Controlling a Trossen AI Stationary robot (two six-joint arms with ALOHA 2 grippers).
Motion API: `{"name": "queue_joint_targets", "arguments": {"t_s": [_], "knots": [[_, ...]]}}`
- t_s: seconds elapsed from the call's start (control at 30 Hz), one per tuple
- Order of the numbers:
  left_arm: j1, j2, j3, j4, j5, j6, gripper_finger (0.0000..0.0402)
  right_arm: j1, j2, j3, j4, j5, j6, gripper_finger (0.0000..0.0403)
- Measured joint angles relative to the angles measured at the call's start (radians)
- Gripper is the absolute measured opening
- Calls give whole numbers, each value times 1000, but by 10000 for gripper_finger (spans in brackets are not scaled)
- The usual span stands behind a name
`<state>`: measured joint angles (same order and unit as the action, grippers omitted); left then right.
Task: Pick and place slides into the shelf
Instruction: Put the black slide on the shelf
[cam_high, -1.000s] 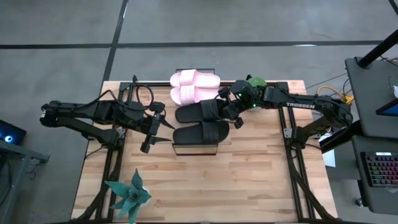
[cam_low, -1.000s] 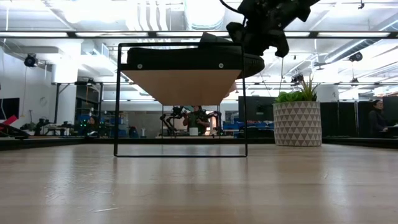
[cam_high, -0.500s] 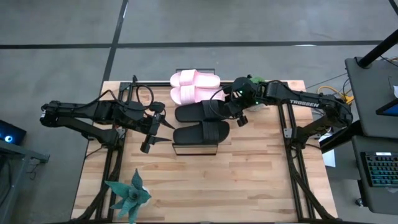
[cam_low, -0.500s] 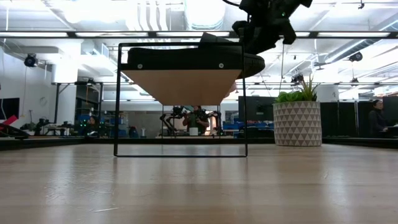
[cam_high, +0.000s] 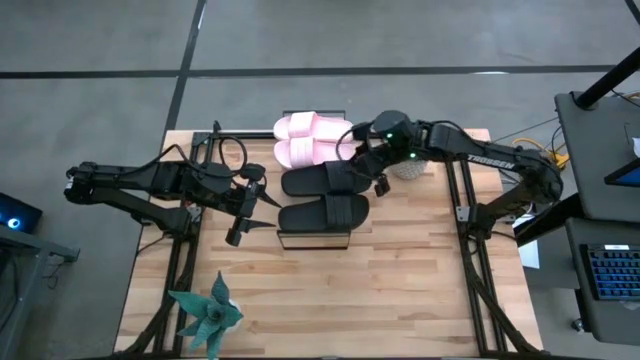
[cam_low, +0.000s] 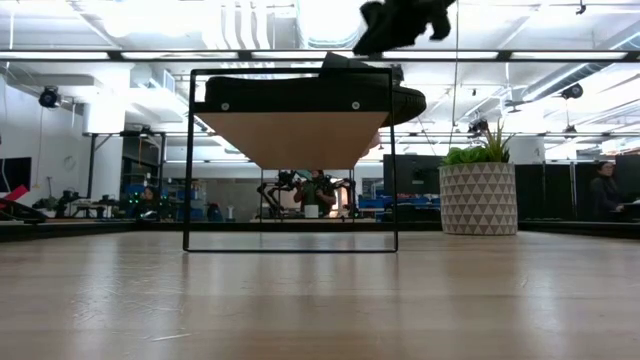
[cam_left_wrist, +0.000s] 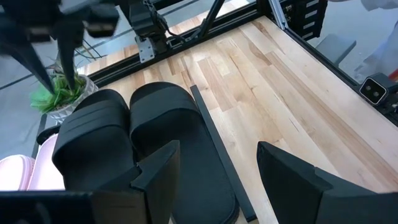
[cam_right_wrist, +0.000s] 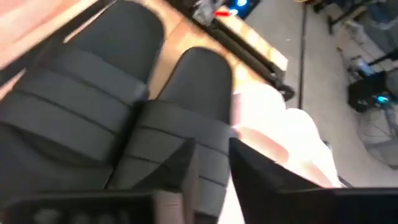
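The right gripper (cam_high: 372, 172) hangs in the upper middle of the overhead frame, over the right end of the rear black slide (cam_high: 322, 179). In its wrist view its two fingers (cam_right_wrist: 186, 163) stand a narrow gap apart with nothing between them. In the level view it shows at the top edge (cam_low: 400, 20), clear above the shelf (cam_low: 290, 135).

Both black slides lie side by side on the shelf's plank top, the front one (cam_high: 325, 213) along the near edge of the plank (cam_high: 312, 240). The two pink slides (cam_high: 312, 138) lie just behind them toward the upper middle, next to the rear black one.

The left gripper (cam_high: 243, 208) waits left of centre, fingers spread and empty, a little apart from the shelf's left end. A potted plant (cam_high: 412, 160) sits just right of the right gripper. The lower half of the table (cam_high: 330, 300) lies open, with a teal plant (cam_high: 207, 315) at the lower left.
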<state>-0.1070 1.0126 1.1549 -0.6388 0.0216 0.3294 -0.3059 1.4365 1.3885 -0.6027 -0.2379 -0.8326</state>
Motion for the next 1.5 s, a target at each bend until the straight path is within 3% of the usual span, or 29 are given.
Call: {"name": "queue_joint_targets", "arguments": {"t_s": [0.13, 0.53, 0.93, 1.03, 1.13, 1.23, 1.37, 1.5], "knots": [[0, 0, 0, -1, 0, 0, 199, 0, 63, -5, 25, -27, -15, 17], [0, 5, 0, -6, 0, 0, 199, -11, 214, 39, 82, -4, 51, 9], [0, 8, 0, -9, -3, 2, 199, -20, 134, 95, 0, 13, 161, 9], [0, 10, -1, -6, -82, 56, 199, -25, 77, 94, -19, 11, 162, 9], [11, 37, -6, 61, -280, 99, 199, -33, 32, 85, -26, 8, 184, 9], [71, 87, -11, 113, -368, 149, 198, -37, -4, 72, -27, 7, 205, 9], [209, 159, 3, 101, -274, 151, 177, -38, -35, 61, -32, 6, 205, 9], [336, 228, 46, 100, -185, 162, 124, -40, -39, 60, -51, 4, 204, 9]]}}
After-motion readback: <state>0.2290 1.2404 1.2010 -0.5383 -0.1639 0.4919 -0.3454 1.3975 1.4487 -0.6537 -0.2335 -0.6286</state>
